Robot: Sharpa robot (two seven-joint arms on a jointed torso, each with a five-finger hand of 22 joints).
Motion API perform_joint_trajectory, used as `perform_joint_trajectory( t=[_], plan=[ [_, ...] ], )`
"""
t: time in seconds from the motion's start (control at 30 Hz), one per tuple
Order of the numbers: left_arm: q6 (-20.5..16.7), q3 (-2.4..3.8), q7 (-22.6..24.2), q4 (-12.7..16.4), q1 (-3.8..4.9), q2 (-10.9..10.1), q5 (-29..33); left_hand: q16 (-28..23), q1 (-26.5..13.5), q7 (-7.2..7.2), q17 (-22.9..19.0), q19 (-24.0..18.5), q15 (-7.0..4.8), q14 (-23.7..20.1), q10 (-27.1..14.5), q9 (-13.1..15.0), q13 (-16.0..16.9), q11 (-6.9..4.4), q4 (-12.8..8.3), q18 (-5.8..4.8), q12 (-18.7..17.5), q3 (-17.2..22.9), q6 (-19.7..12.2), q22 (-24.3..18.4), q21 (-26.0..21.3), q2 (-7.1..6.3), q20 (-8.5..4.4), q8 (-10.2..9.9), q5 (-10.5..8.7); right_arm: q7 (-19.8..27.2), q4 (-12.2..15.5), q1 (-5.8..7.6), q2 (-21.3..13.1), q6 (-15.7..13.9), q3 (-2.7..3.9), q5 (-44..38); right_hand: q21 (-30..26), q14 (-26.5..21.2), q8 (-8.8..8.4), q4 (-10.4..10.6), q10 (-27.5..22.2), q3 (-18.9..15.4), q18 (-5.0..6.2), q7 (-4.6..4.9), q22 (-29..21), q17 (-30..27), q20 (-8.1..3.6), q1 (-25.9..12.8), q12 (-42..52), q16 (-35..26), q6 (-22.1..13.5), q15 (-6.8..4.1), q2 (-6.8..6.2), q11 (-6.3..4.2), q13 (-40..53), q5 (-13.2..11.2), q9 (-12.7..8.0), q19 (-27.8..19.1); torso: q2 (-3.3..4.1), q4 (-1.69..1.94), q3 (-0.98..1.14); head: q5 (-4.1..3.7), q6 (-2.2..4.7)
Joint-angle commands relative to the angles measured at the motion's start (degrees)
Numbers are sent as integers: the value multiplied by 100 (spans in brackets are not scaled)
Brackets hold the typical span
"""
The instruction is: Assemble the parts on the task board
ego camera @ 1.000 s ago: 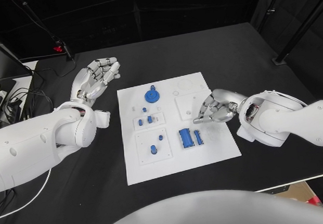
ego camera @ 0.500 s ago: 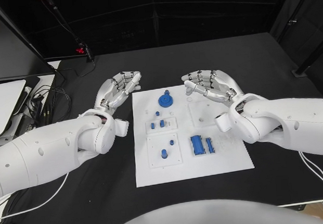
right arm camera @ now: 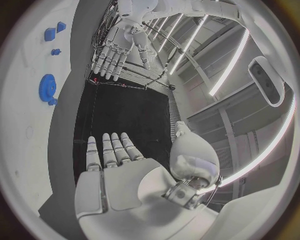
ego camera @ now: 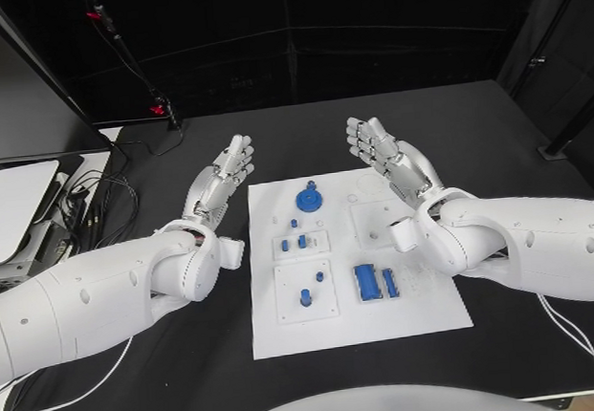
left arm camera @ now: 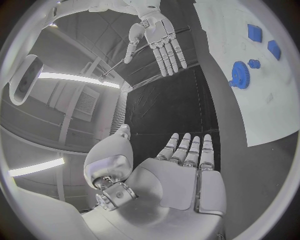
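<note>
- You see the left silver hand (ego camera: 222, 180) and the right silver hand (ego camera: 387, 161) spread flat, both holding nothing.
- The white rectangular task board (ego camera: 357, 327) carries one blue gear (ego camera: 308, 200) and two long blue blocks (ego camera: 375, 280).

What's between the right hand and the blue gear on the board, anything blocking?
Nothing visible. The right hand hangs open at the far right corner of the task board; the blue gear lies on the board's far end, with only bare white plate between them. The left hand is off the board's other side.

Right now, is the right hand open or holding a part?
Open: the right hand has straight, spread fingers and an empty palm, raised beyond the task board.
</note>
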Motion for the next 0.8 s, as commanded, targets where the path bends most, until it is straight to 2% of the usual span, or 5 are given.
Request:
perform_joint_trajectory(
  t=[0.03,0.1,0.17,0.43,0.8],
  plan=[
    [-283,145,-128,147,-78,-68,64,-744,-1010,-42,-10,-375,-490,-23,-645,-13,-9,-462,-612,-36,-624,3,-680,-534,-19,20,-590,-566,-310,-139,12,-82,70,-287,137,239,-19,-570,-267,-204,-205,133,-37,-2,-431,-388,-481,-648,-252,-292,-226,-16,317,-11,-430,-322,-185,-209,-78,-45,-15,35,99],
    [-480,297,-230,270,-168,-135,110,-1039,-1410,-42,-10,-870,-490,-23,-645,-13,-9,-462,-612,-36,-872,3,-680,-747,-19,20,-590,-791,-310,-241,10,-176,127,-484,278,415,-19,-570,-850,-651,-645,133,-37,-2,-798,-719,-481,-1198,-802,-932,-721,-16,317,-11,-798,-322,-591,-673,-162,-88,-29,77,220],
    [-723,484,-355,421,-277,-217,166,-1254,-1698,-42,-10,-870,-490,-23,-645,-13,-9,-462,-612,-36,-1451,3,-680,-1244,-19,20,-590,-1317,-310,-367,8,-291,196,-726,452,630,-19,-570,-850,-651,-645,133,-37,-2,-965,-1240,-481,-1448,-802,-932,-721,-16,317,-11,-965,-322,-591,-673,-247,-132,-43,118,342],
    [-1618,1172,-818,979,-680,-519,371,-1733,-2357,-42,-10,-870,-490,-23,-645,-13,-9,-462,-612,-36,-1451,3,-680,-1244,-19,20,-590,-1317,-310,-700,2,-595,381,-1368,913,1202,-19,-570,-850,-651,-645,133,-37,-2,-1376,-1240,-481,-2068,-802,-932,-721,-16,317,-11,-1376,-322,-591,-673,-616,-321,-106,300,874],
    [-1750,1273,-886,1061,-740,-564,401,-1733,-2357,-42,-10,-870,-490,-23,-645,-13,-9,-462,-612,-36,-1451,3,-680,-1244,-19,20,-590,-1317,-310,-713,2,-607,388,-1394,932,1225,-19,-570,-850,-651,-645,133,-37,-2,-1376,-1240,-481,-2068,-802,-932,-721,-16,317,-11,-1376,-322,-591,-673,-710,-369,-121,346,1008]
  ],
)
